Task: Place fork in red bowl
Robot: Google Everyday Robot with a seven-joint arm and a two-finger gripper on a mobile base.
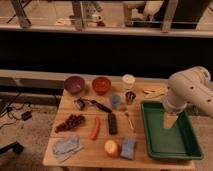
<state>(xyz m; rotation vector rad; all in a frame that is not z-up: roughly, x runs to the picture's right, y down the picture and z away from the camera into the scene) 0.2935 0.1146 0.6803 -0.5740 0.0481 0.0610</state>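
arm: big white robot arm (192,92) runs off the right side of the shot, the rest of it is out of frame.
gripper: pale two-finger gripper (170,121) hangs over the far right part of the green plastic tray (167,145), jaws apart, tips kinda smudged.
tray: its far right corner sits behind the arm.
fork: thin silvery metal fork (128,119) mid wooden tabletop (92,152), just left of the tray. Tines are way too small to count.
dark clump: reddish-dark heap (70,121) by the tabletop's left edge, honestly can't say what it is.
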